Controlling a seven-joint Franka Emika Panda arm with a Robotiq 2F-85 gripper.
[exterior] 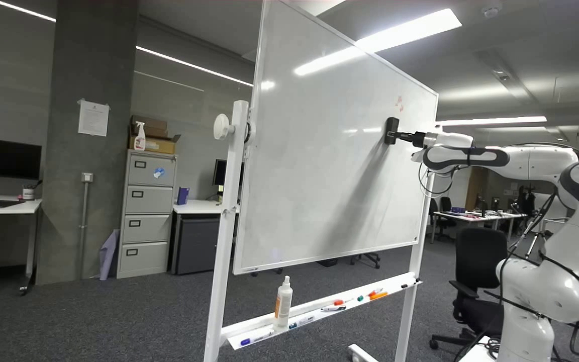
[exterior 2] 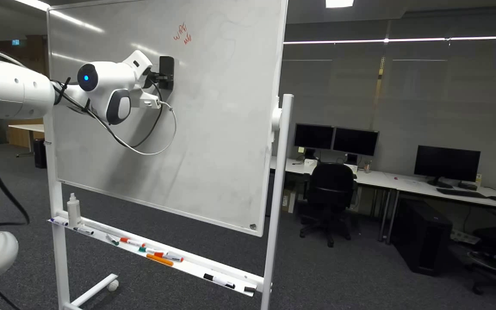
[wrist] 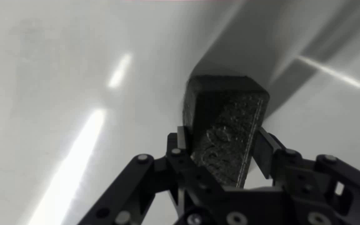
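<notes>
Clearly, the gripper (wrist: 224, 145) is drawn in to the width of a black eraser (wrist: 230, 109), its fingers (wrist: 262, 153) pinching both long sides. The eraser stands upright at the whiteboard (exterior: 309, 171), below red writing (exterior 2: 182, 34); firm contact is hard to confirm. Gripped below its middle, it could twist if pressed unevenly; too hard a push might shift the wheeled stand (exterior 2: 280, 172). The eraser is blocky, round-cornered, its back pitted; the board is smooth, glossy, faintly smudged.

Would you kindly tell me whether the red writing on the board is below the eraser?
No, in an exterior view the red writing stands above the eraser.
</notes>
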